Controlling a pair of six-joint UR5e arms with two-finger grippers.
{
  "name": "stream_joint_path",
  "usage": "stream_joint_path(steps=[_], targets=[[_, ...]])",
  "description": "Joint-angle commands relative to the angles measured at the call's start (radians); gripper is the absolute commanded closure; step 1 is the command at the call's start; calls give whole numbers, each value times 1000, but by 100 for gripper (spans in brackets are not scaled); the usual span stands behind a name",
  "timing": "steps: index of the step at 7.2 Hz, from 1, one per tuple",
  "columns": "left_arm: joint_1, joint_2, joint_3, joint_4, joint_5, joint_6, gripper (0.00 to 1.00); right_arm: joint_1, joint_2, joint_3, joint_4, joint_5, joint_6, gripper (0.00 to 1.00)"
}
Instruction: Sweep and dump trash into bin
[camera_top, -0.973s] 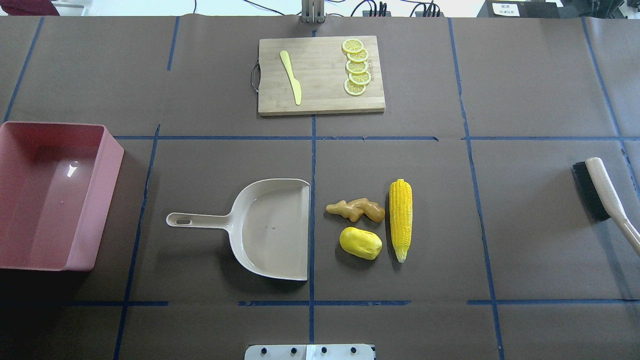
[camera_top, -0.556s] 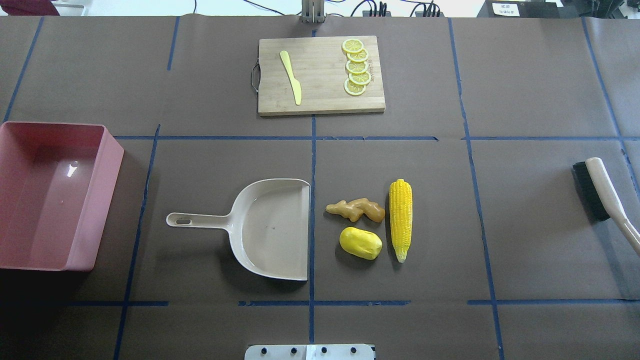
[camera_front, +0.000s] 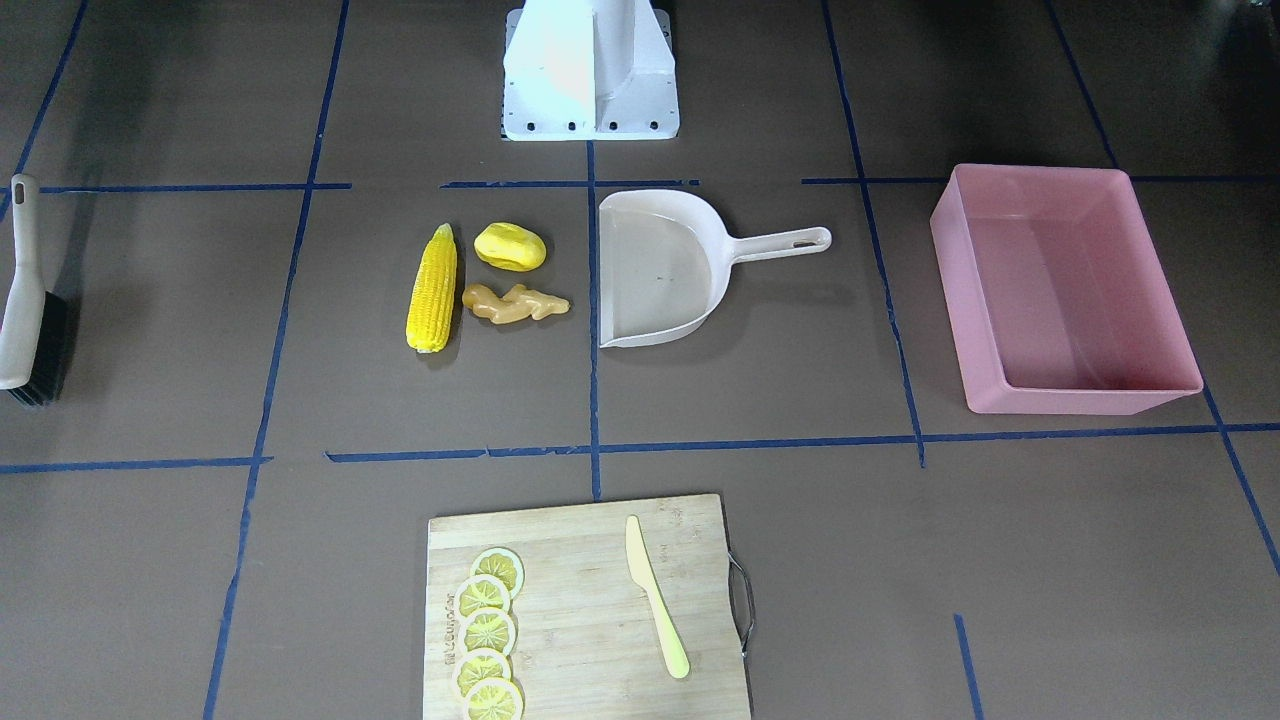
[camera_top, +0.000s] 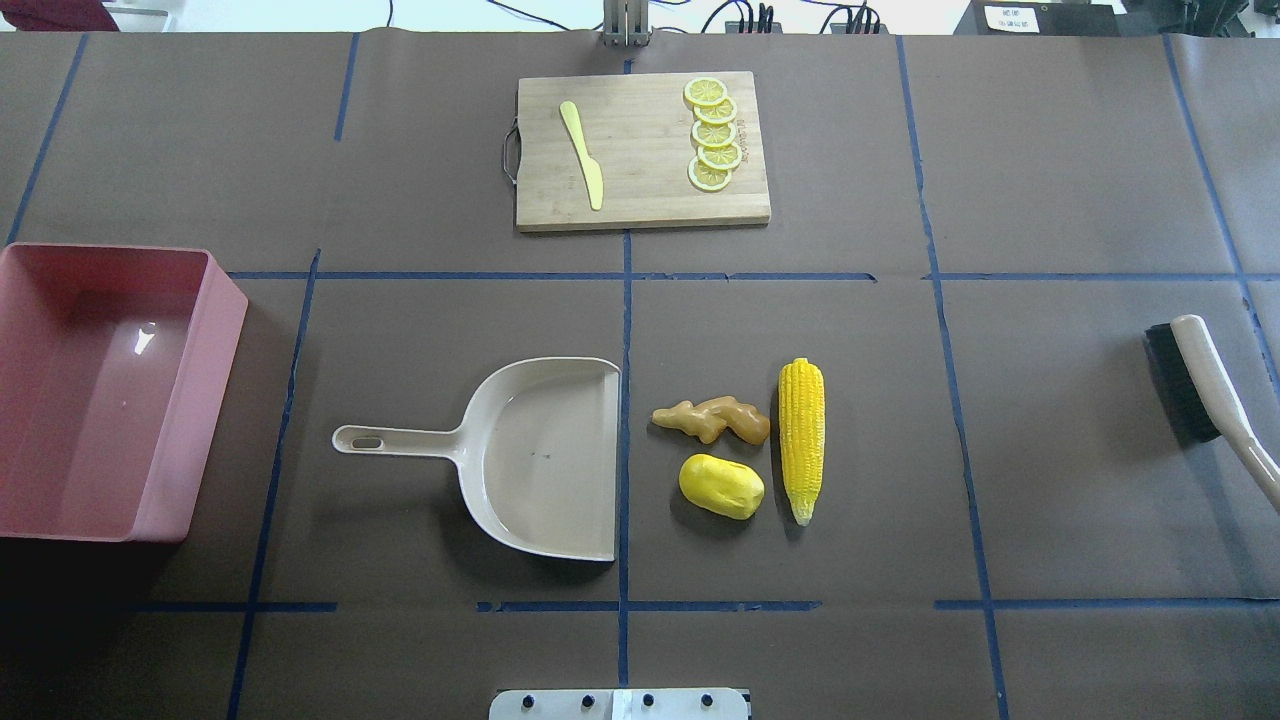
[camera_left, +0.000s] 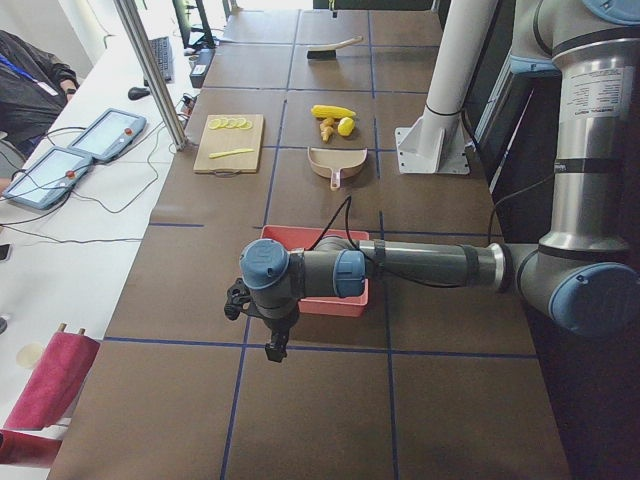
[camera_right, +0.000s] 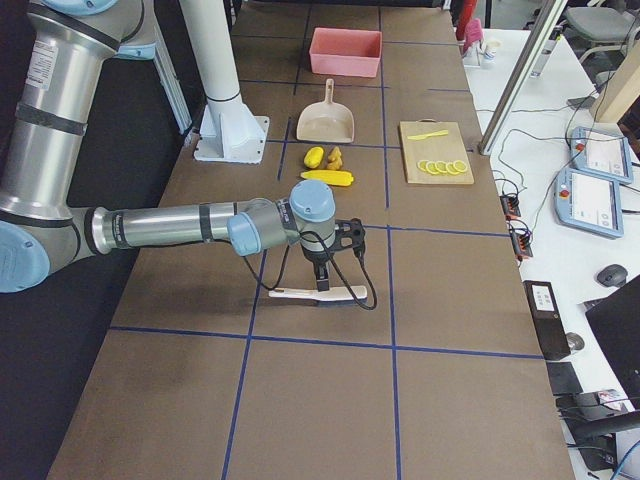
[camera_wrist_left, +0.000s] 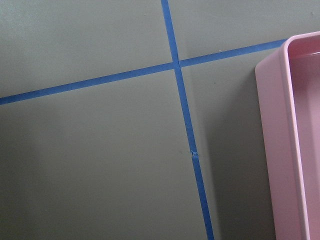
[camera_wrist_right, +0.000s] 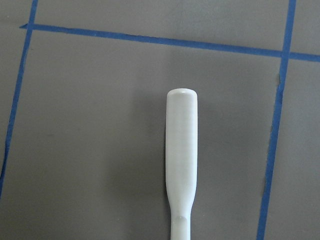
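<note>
The corn cob (camera_top: 802, 440), the yellow lump (camera_top: 721, 486) and the ginger root (camera_top: 712, 419) lie together just right of the open mouth of the beige dustpan (camera_top: 540, 460). The pink bin (camera_top: 205, 400) stands at the table's left edge. My left gripper (camera_left: 272, 348) hangs over bare table just beyond the bin's outer end; its wrist view shows the bin's rim (camera_wrist_left: 272, 125). My right gripper (camera_right: 322, 287) hangs high over the handle of the brush (camera_right: 300, 293); the handle also shows in its wrist view (camera_wrist_right: 181, 150). I cannot tell whether either gripper is open.
A wooden cutting board (camera_top: 640, 190) with a pale yellow knife (camera_top: 583, 155) and lemon slices (camera_top: 713, 135) lies at the far middle. The brush (camera_top: 1200, 385) lies at the right edge. The robot's base (camera_front: 590, 70) stands at the near middle.
</note>
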Motion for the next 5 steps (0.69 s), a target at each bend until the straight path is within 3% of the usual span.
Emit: stream_joint_path(steps=[1, 3, 5], targets=[[0, 1, -1, 0, -2, 0, 0, -128, -62, -19, 187, -113, 199, 0], [0, 0, -3, 0, -4, 0, 0, -172, -62, -134, 327, -125, 228, 1], [0, 1, -3, 0, -4, 0, 0, -257, -60, -159, 366, -161, 294, 0]])
